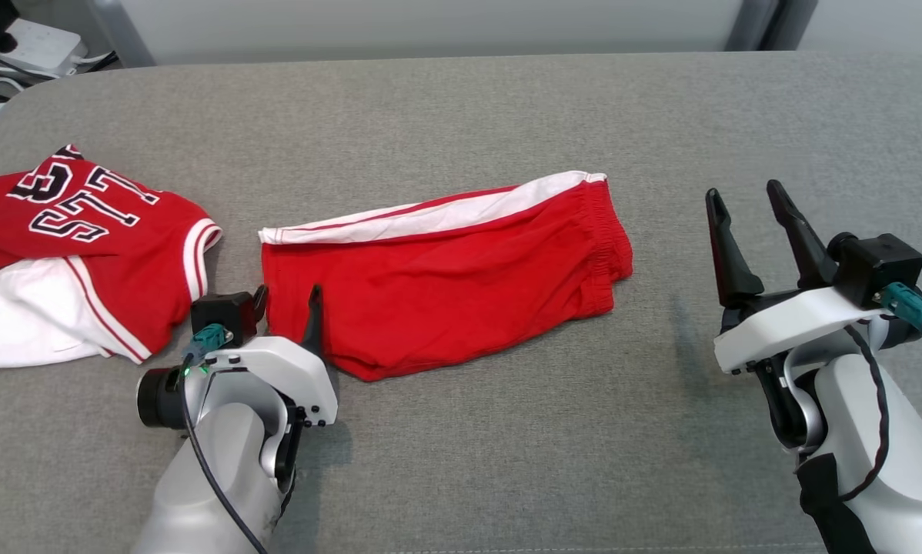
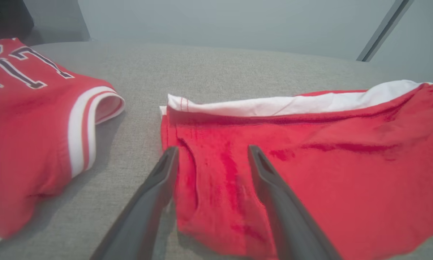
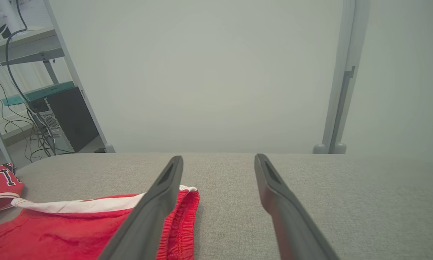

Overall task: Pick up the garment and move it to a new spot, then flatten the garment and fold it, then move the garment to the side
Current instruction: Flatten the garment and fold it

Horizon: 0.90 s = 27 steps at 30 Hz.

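Note:
The garment point(image 1: 445, 269), red shorts with a white side stripe, lies folded flat in the middle of the grey padded table point(image 1: 507, 115). My left gripper point(image 1: 288, 296) stands open at its lower left corner. In the left wrist view the left gripper point(image 2: 213, 150) straddles the left edge of the garment point(image 2: 328, 155), one finger over red cloth and one over the grey surface, holding nothing. My right gripper point(image 1: 743, 191) is open and raised well to the right of the shorts. In the right wrist view the right gripper point(image 3: 218, 158) has the waistband end of the garment point(image 3: 57, 231) at its lower left.
A red jersey point(image 1: 84, 231) with white trim and dark lettering lies at the table's left, close to my left gripper, also seen as the jersey point(image 2: 21, 126) in the left wrist view. Shelving, cables and a computer case point(image 3: 68, 115) stand beyond the table's far left.

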Available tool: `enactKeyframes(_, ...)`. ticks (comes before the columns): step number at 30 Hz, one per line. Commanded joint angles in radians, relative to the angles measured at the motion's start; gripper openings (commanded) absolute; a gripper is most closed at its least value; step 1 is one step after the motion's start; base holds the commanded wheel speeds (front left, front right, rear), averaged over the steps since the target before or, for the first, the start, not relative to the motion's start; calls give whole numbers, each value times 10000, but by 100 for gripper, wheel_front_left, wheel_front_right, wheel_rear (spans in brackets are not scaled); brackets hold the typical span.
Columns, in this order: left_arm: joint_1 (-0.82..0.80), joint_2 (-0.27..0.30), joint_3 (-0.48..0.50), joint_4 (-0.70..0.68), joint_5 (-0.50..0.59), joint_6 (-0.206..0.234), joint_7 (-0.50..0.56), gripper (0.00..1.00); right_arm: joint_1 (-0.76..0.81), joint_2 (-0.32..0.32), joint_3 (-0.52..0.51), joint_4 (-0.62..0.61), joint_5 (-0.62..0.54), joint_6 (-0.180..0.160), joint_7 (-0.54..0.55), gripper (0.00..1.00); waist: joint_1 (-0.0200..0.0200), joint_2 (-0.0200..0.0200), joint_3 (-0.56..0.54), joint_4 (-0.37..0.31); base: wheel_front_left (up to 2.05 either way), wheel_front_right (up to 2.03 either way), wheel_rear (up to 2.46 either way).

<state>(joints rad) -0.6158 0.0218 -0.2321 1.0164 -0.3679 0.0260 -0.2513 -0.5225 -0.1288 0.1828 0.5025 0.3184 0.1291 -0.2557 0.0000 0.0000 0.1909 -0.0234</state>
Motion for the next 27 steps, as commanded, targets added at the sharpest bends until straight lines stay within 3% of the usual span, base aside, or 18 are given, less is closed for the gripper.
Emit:
enactKeyframes(1,189,312,194,-571,271,188,-104,100,-10,31,304,-137,121,16,-61,100,0,0,19,177,0,0,0)
enactKeyframes(6,552,397,307,-1465,695,299,-104,100,-258,2,578,554,83,16,-61,100,0,0,75,628,0,0,0)
enactKeyframes(17,1103,316,411,-2423,894,109,-104,100,-1553,-43,1095,3028,356,16,-61,100,0,0,444,1770,0,0,0)
enactKeyframes(27,1119,288,225,-2835,768,45,-105,100,-2269,35,365,4886,-120,16,-61,100,0,0,999,2309,0,0,0)
